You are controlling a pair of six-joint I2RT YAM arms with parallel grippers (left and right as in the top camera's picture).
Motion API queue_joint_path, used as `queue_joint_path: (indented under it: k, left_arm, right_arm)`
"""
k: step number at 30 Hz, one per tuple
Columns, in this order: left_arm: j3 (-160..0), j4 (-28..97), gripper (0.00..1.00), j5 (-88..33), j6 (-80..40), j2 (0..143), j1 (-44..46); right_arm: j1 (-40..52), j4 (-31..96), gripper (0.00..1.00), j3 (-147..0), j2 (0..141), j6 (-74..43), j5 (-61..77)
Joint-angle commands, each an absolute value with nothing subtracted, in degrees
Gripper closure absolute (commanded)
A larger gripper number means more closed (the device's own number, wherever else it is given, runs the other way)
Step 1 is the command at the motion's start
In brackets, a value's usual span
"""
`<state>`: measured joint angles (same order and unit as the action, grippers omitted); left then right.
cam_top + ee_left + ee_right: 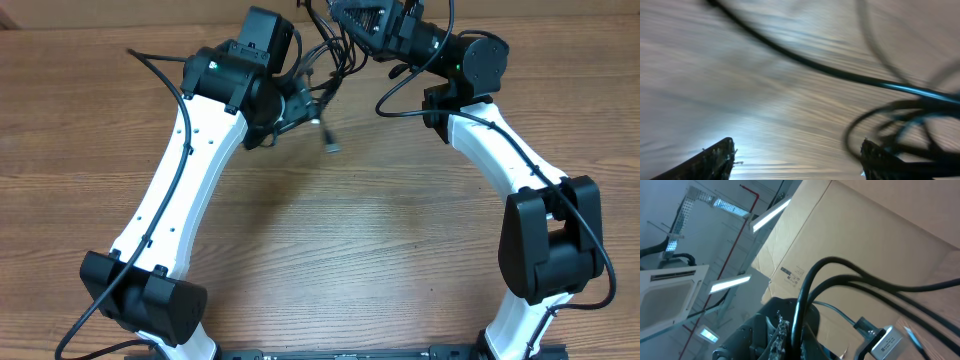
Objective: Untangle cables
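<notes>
The left gripper (797, 162) stands with its jaws wide apart and nothing between them. In its wrist view the two fingers (715, 160) show only as dark tips at the bottom edge, high over the table (740, 80). Beside the right-hand tip lies a knot of the cables (900, 125), loops crossing one another and blurred; whether the tip touches them I cannot tell. One cord runs free of the knot, slanting across the wood from the far left to the right edge.

The right gripper (786, 330) is closed on the cables — several cords rise from between its fingers, arch over and run off to the right. A plug (885, 342) in a silver shell sits just right of the grip. Behind are a box (865, 240) and lights (730, 283), as this camera is tilted upward.

From overhead, the cables bunch at the far edge of the table, between the two grippers. A plug end (330, 140) shows blurred just nearer than the bunch — hanging or lying, I cannot tell.
</notes>
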<state>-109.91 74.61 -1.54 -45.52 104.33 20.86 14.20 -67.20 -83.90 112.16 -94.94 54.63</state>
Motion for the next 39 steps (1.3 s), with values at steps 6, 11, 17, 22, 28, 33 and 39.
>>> queue_joint_path:
  k: [6,11,17,22,28,33,39]
  left_arm:
    - [-110.28,84.40,0.45,23.49,-46.41,103.77,17.32]
    - [-110.28,83.83,0.50,20.16,-48.07,103.77,14.06]
    - [-110.28,83.46,0.49,13.26,-47.99,103.77,13.04]
    - [-110.28,82.11,0.46,4.91,-44.86,103.77,13.32]
    - [-110.28,81.32,0.34,0.30,-45.01,103.77,13.30]
    - [-110.28,80.93,0.30,-3.70,-45.01,103.77,13.30]
    - [-110.28,80.60,0.25,-14.02,-44.99,103.77,13.54]
  right_arm:
    - [12.71,-67.92,0.96,-84.33,111.98,-97.23,55.59]
    - [12.69,-67.90,0.96,-84.33,111.98,-97.73,56.31]
    - [12.23,-67.88,0.96,-84.33,111.98,-97.47,57.34]
    - [12.14,-67.88,0.96,-84.33,111.98,-97.30,57.52]
    - [12.14,-67.88,0.96,-84.33,111.98,-99.77,56.71]
    - [12.14,-67.90,0.96,-84.33,111.98,-104.92,54.17]
    - [12.14,-67.88,0.96,-84.33,111.98,-110.93,51.03]
